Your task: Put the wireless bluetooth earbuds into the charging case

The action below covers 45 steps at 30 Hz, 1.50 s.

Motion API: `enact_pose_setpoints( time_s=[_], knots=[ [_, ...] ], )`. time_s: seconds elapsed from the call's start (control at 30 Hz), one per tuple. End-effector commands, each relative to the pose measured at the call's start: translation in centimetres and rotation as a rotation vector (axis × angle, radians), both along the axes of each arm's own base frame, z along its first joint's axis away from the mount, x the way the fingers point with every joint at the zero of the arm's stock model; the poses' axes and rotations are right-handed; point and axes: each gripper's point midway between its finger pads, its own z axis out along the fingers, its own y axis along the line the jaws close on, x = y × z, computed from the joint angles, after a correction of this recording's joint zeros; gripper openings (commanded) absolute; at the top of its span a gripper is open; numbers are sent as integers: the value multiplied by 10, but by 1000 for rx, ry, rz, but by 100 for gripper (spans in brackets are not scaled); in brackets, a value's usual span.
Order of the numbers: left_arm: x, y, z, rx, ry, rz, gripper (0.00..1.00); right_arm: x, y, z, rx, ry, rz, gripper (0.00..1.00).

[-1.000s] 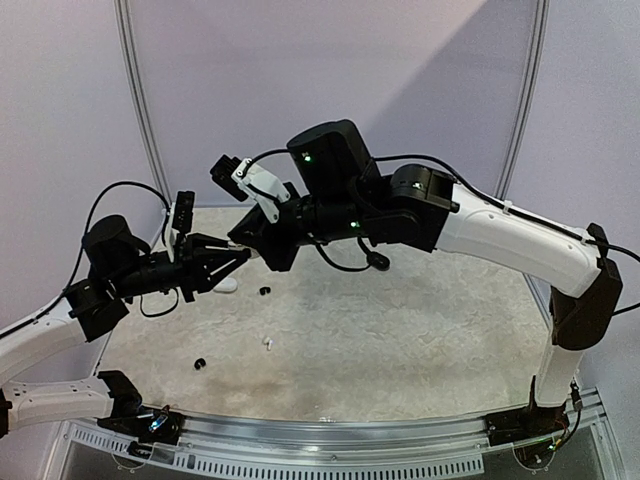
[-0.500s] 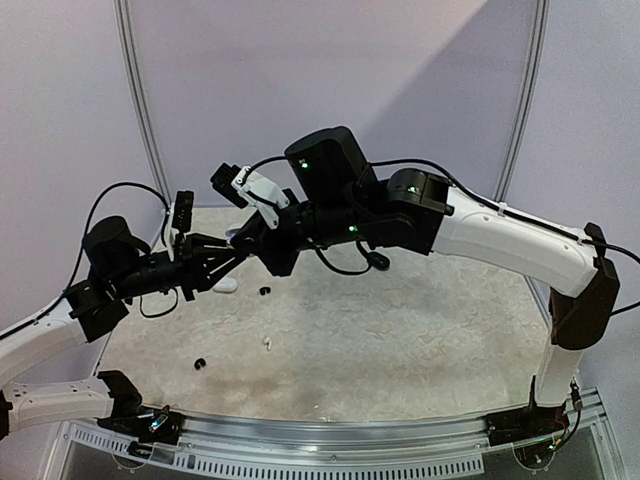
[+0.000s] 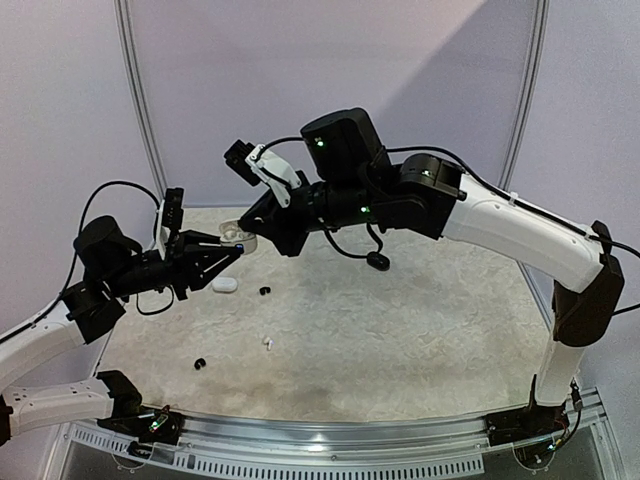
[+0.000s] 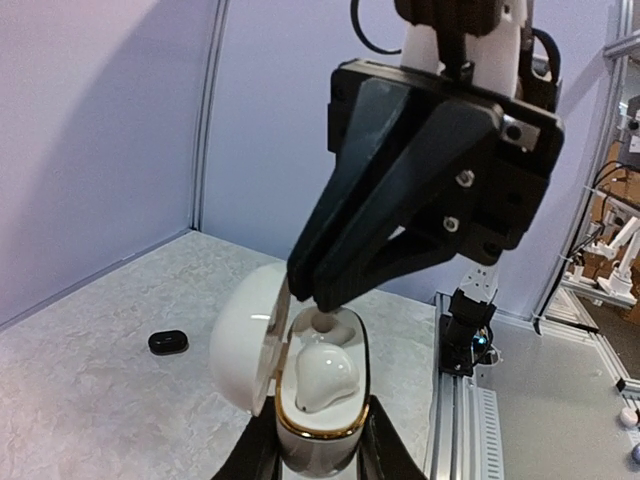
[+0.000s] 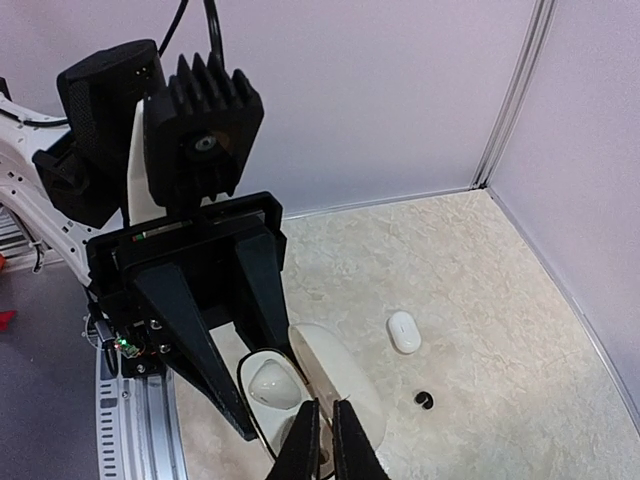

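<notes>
My left gripper [image 4: 318, 452] is shut on a white charging case [image 4: 312, 425] with a gold rim and holds it upright in the air, lid open. One white earbud [image 4: 322, 375] sits in its near slot and also shows in the right wrist view [image 5: 272, 382]. My right gripper [image 5: 322, 440] is shut, with its tips just over the far slot [image 4: 326, 322]. I cannot see anything between its fingers. In the top view the two grippers meet at the case [image 3: 238, 233]. Loose earbuds lie on the table: a black one [image 3: 264, 291], a white one [image 3: 267, 342] and another black one [image 3: 200, 363].
A closed white case [image 3: 225, 284] lies on the table below the grippers and shows in the right wrist view [image 5: 403, 331], with a black earbud [image 5: 424, 399] near it. A small black pebble-shaped case [image 4: 168, 342] lies further off. Walls close the back and sides.
Both grippers have risen a little. The right arm has lifted and drawn slightly right. The open case now shows between the two grippers in the top view.
</notes>
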Motion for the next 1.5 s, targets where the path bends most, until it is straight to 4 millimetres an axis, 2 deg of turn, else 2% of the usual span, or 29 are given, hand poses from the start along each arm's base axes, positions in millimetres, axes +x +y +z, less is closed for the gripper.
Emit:
enact_pose_setpoints(
  time_s=[0.0,0.2,0.33,0.47,0.53,0.63,0.73,0.8,0.9,0.97,1.03,1.07,1.17,1.2,1.27,1.3,1.33,1.4,1.43,1.47],
  knots=[
    [-11,-1,5,16,-72,-54,0,4,-3,9,-8,-19,-12,6],
    [-18,-2,8,31,-140,-82,0,10,0,5,-13,-11,-10,6],
    [-6,3,14,-6,-82,-16,0,9,2,-4,-34,0,0,6],
    [3,5,3,-12,14,31,0,19,0,-1,-28,-4,-49,7],
    [11,10,-4,-10,53,82,0,48,-12,3,-33,-22,-197,7],
    [21,18,-5,-22,73,137,0,98,-42,1,-1,51,-474,9],
    [25,25,-6,-33,89,169,0,121,-62,4,64,80,-621,13],
    [28,31,-8,-39,99,196,0,129,-72,2,90,104,-684,20],
    [35,43,-8,-55,112,254,0,135,-77,-29,33,156,-749,30],
    [40,51,-8,-61,112,294,0,134,-73,-58,-37,205,-760,36],
    [42,57,-10,-50,95,325,0,132,-62,-94,-111,277,-749,42],
    [43,59,-9,-41,79,337,0,130,-58,-106,-132,309,-740,49],
    [45,66,-8,-31,51,374,0,123,-42,-154,-219,384,-717,60],
    [45,68,-7,-32,46,384,0,120,-37,-174,-257,405,-709,61],
    [46,71,-5,-38,37,393,0,108,-26,-201,-316,425,-672,62],
    [46,71,-6,-38,36,396,0,103,-20,-207,-332,429,-652,63],
    [45,72,-6,-39,35,397,0,97,-13,-224,-366,440,-633,63],
    [45,72,-7,-36,37,395,0,84,2,-241,-399,446,-581,64],
    [45,72,-8,-34,41,392,0,77,10,-254,-416,455,-552,66],
    [45,71,-8,-34,40,388,0,72,18,-259,-421,453,-516,74]
  ],
)
